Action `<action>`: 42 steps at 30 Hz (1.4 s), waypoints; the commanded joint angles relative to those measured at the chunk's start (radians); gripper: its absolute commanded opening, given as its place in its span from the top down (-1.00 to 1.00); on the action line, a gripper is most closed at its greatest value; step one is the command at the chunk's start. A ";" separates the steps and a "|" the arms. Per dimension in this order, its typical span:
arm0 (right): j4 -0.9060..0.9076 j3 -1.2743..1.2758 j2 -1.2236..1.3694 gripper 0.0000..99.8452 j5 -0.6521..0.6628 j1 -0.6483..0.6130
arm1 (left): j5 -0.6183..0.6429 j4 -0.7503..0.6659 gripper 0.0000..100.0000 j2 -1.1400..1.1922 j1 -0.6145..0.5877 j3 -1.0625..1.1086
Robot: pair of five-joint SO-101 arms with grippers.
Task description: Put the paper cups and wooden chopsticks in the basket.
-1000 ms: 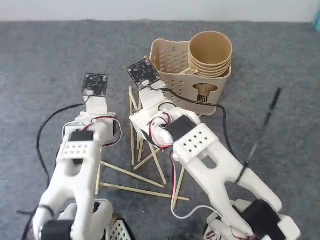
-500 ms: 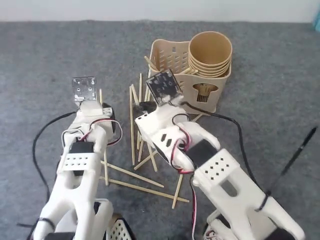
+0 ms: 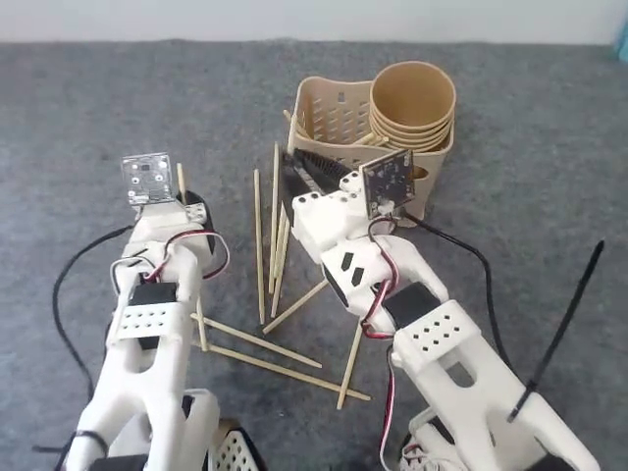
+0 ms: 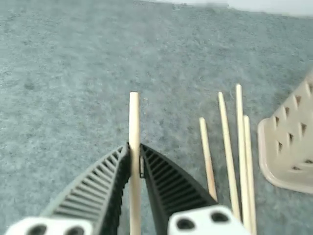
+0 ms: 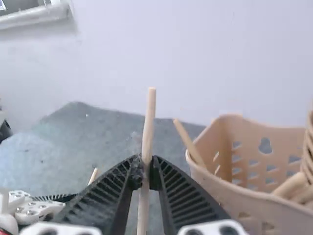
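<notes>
High view. Reader: What carries everything, and why do the arms stand as they do?

Legend: Grey surface (image 3: 88,108) bears the tan slotted basket (image 3: 329,123) at its far side. Left arm (image 3: 147,324) stands well apart from the basket. Right arm (image 3: 432,343) lies extended to just beside the basket's near wall, apparently so that its load can be tipped over the rim.

Reader: And the cups?

Legend: Paper cups (image 3: 412,108), tan and nested in one stack, stand inside the basket, at the end farther from the left arm. That part of the task looks complete.

Reader: What are the fingers doing?

Legend: Left gripper (image 4: 134,147): fingers clenched on one wooden chopstick (image 4: 133,115), which is pale, round and blunt-ended. It is gripped partway along, so the free end points ahead over the surface. Right gripper (image 5: 145,164): fingers likewise clamped on a second chopstick (image 5: 148,117), held raised with its end upward, beside the basket rim. This is judged a posture for dropping it in.

Reader: And the remaining sticks?

Legend: Leaning chopsticks (image 5: 188,142) rest inside the basket against its wall. Loose chopsticks (image 3: 259,245) lie on the surface between the arms and the basket, some parallel, and some crossing nearer the arm bases. The chopstick part of the task is judged partly done.
</notes>
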 commanded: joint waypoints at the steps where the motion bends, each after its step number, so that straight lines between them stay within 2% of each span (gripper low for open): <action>1: -0.097 -0.008 -0.045 0.98 -0.008 0.024 | 0.011 -0.037 0.98 -0.037 -0.015 -0.002; 6: -0.266 -0.008 -0.045 0.98 0.069 0.073 | 0.011 -0.043 0.98 -0.037 -0.015 0.007; 11: -0.374 -0.008 -0.045 0.98 0.072 0.137 | 0.008 -0.055 0.98 -0.037 -0.017 0.010; 13: -0.381 -0.006 -0.059 0.98 0.066 0.156 | 0.009 -0.086 0.98 -0.028 -0.021 0.012; 19: -0.377 0.003 -0.237 0.98 -0.092 0.263 | 0.005 -0.112 0.98 -0.028 -0.017 0.033; 22: -0.314 0.000 -0.343 0.98 -0.137 0.317 | 0.005 -0.112 0.98 -0.028 -0.015 0.033; 27: -0.289 -0.003 -0.430 0.98 -0.146 0.349 | 0.005 -0.112 0.98 -0.028 -0.014 0.033; 32: -0.298 -0.015 -0.328 0.98 -0.144 0.349 | 0.005 -0.110 0.98 -0.028 -0.014 0.035; 42: -0.300 -0.238 0.125 0.98 -0.147 0.390 | 0.003 -0.112 0.98 -0.028 -0.014 0.039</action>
